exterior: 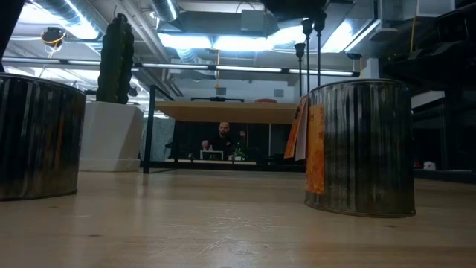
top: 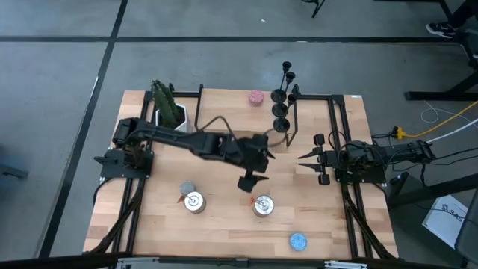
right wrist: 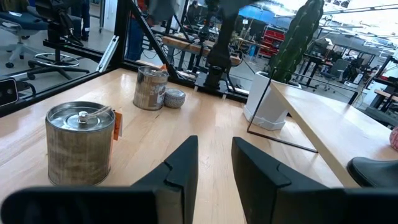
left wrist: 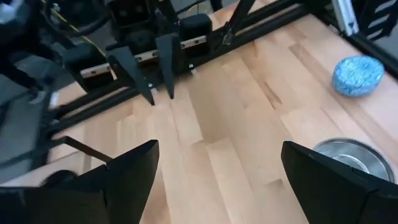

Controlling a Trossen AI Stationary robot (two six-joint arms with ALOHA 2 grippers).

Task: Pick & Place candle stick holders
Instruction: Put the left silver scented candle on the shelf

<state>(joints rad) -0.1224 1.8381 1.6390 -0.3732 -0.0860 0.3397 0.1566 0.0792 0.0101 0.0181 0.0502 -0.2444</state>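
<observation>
Several black candle stick holders [top: 281, 104] stand on their round bases in a close group at the table's far side, right of the middle. Their thin stems [exterior: 309, 52] show in the low view behind a tin. My left gripper [top: 259, 167] hangs above the table's middle, on the near side of the holders. It is open wide with nothing between its fingers [left wrist: 219, 149]. My right gripper [top: 308, 158] waits at the table's right side, level, pointing left. Its fingers are a little apart [right wrist: 214, 168] and hold nothing.
Two silver tins [top: 194, 201] [top: 263, 205] stand near the front, a grey lump [top: 187, 188] beside the left one. A blue lump [top: 298, 240] lies at the near right, a pink one [top: 256, 97] at the far edge. A cactus in a white pot [top: 168, 108] stands far left.
</observation>
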